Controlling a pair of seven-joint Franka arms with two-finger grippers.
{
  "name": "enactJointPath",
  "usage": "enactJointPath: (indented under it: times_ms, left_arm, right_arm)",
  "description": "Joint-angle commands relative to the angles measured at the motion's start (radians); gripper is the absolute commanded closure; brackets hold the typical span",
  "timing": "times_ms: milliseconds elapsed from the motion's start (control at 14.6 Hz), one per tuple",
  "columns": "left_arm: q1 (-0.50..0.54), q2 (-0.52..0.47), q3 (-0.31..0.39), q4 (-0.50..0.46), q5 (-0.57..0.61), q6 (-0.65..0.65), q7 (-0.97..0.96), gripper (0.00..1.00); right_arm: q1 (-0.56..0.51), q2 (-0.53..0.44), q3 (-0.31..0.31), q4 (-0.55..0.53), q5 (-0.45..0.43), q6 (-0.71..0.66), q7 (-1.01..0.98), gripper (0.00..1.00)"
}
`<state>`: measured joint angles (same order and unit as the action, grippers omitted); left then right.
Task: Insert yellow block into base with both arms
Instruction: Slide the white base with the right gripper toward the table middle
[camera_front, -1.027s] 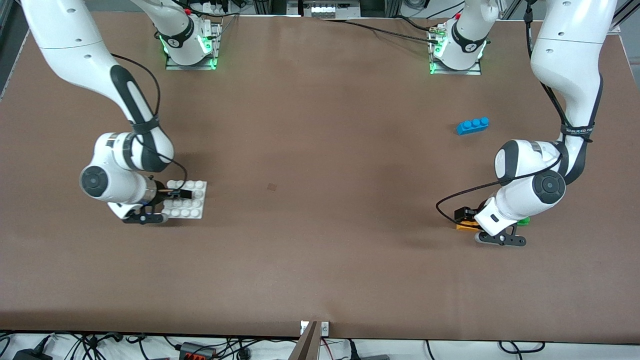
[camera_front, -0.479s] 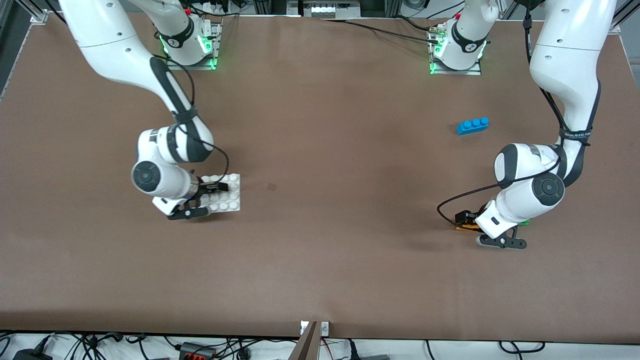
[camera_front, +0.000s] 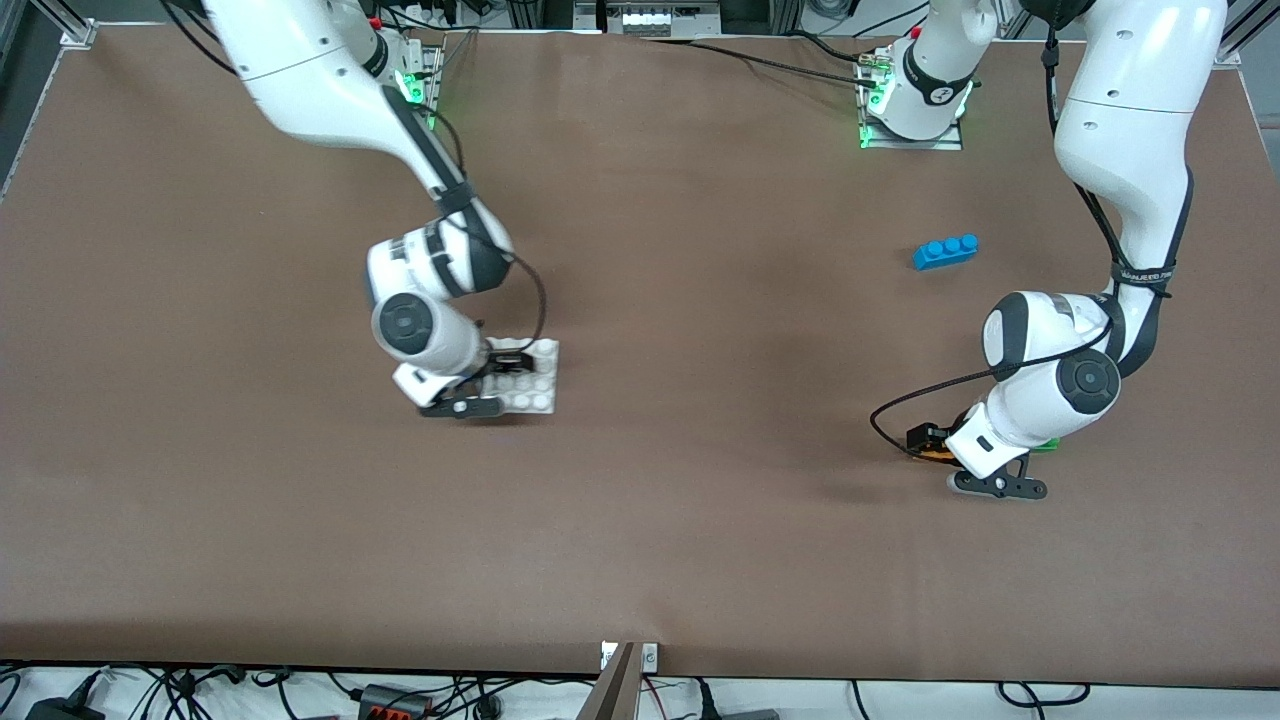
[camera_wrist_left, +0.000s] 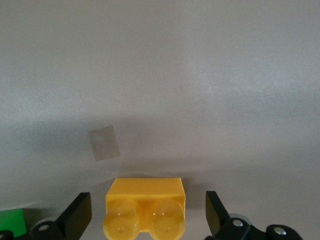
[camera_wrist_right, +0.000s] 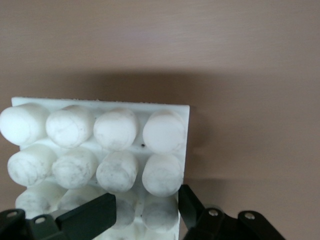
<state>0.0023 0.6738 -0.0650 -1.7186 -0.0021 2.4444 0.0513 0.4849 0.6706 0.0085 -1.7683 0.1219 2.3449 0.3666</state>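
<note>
The yellow block (camera_front: 930, 456) lies on the table toward the left arm's end, mostly hidden under the left wrist. In the left wrist view the yellow block (camera_wrist_left: 145, 207) sits between the fingers of my open left gripper (camera_wrist_left: 147, 202), with a gap on each side. My left gripper (camera_front: 932, 444) is low over it. My right gripper (camera_front: 503, 362) is shut on the white studded base (camera_front: 535, 378), near the table's middle. In the right wrist view my right gripper (camera_wrist_right: 146, 200) clamps one edge column of studs on the base (camera_wrist_right: 100, 135), which casts a shadow on the table.
A green brick (camera_front: 1047, 444) lies right beside the yellow block, under the left arm; its corner shows in the left wrist view (camera_wrist_left: 11, 220). A blue three-stud brick (camera_front: 945, 251) lies farther from the front camera, near the left arm's base.
My right arm has carried the base from the right arm's end toward the table's middle. My left arm has shifted only slightly over the yellow block.
</note>
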Motion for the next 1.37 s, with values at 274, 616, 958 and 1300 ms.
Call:
enactJointPath:
  times_ms: [274,616,958,1300]
  left_arm:
    - [0.004,0.015,-0.001,0.008,0.024,-0.002,0.032,0.00]
    - [0.005,0.013,-0.001,0.004,0.022,-0.015,0.032,0.01]
    - [0.010,0.013,-0.001,0.005,0.022,-0.016,0.050,0.27]
    - [0.007,0.007,-0.003,0.007,0.022,-0.018,0.048,0.34]
  right_arm:
    - [0.158,0.164,-0.005,0.225,0.194,0.014,0.089,0.40]
    - [0.245,0.208,-0.005,0.306,0.330,0.028,0.113,0.39]
    - [0.282,0.211,-0.005,0.342,0.343,0.048,0.146,0.39]
    - [0.267,0.185,-0.012,0.379,0.329,0.018,0.133,0.00]
